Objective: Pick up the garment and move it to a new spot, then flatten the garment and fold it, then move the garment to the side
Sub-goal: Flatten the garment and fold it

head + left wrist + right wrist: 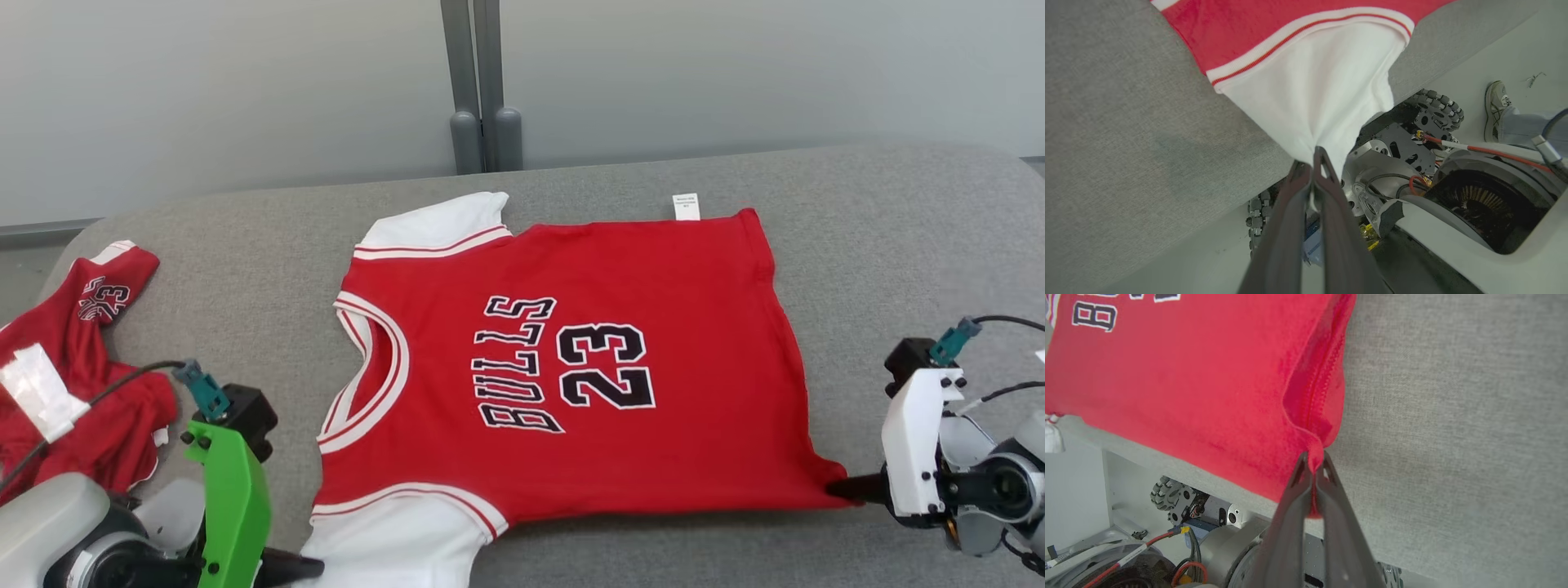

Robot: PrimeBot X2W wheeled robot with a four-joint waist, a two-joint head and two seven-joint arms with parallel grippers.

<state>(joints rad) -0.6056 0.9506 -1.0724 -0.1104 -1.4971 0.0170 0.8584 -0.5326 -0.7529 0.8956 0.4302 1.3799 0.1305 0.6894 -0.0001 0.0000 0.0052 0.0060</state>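
Garment (571, 367) lies spread face-up mid-tabletop (898, 245), left tool (1312, 157) clamped on its near white sleeve (1310, 94), right tool (1312, 461) clamped on the near hem corner; relocate and flatten look done, fold probably next, move-aside not yet done.

Left gripper (1312, 159) — two long dark fingers (1286, 228), a bright green bracket (233, 490) with black screws, and a teal cable plug (204, 388) on a black lead. Right gripper (1314, 457) — the same dark fingers, a white bracket (914, 433) and a teal plug (955, 339). Grey metal base with a roller-rimmed wheel (1437, 106) and red-orange cables (1490, 151).
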